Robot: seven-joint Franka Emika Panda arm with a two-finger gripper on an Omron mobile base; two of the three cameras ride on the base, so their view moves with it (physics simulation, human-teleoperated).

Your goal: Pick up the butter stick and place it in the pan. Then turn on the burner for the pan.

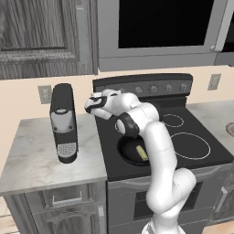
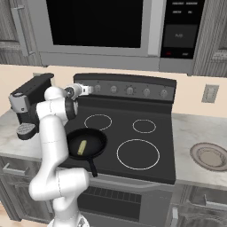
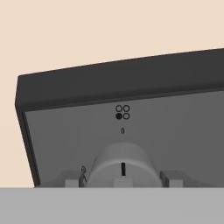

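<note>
- You have one butter stick (image 1: 142, 153), pale yellow, lying inside the one pan (image 1: 129, 151); the right base view shows it on the pan floor, near the middle
- That pan sits on the near left burner of the stove (image 2: 133, 133), its long black handle pointing toward the front edge
- You can count three white burner rings left uncovered on the cooktop in the right base view: one behind the pan, one small at the back right, one large at the front right
- You can count five round knobs in a row along the stove's back panel (image 2: 128, 86) in the right base view
- One dark coffee machine (image 1: 63, 121) stands on the counter (image 1: 32, 155) to the left of the stove; one round dish (image 2: 210, 156) rests on the counter to the right
- Your one gripper (image 3: 124, 178) is up at the left end of the back panel, level with the knob row
- In the hand view one grey knob (image 3: 123, 164) lies between the two fingertips (image 3: 173, 178), one to each side of it, jaws part open about the width of the knob
- You cannot tell from these pictures whether the fingertips press on the knob or stand just clear of it
- The knob's dark pointer line stands straight up toward the "0" mark, under a four-circle burner icon whose lower left circle is filled
</note>
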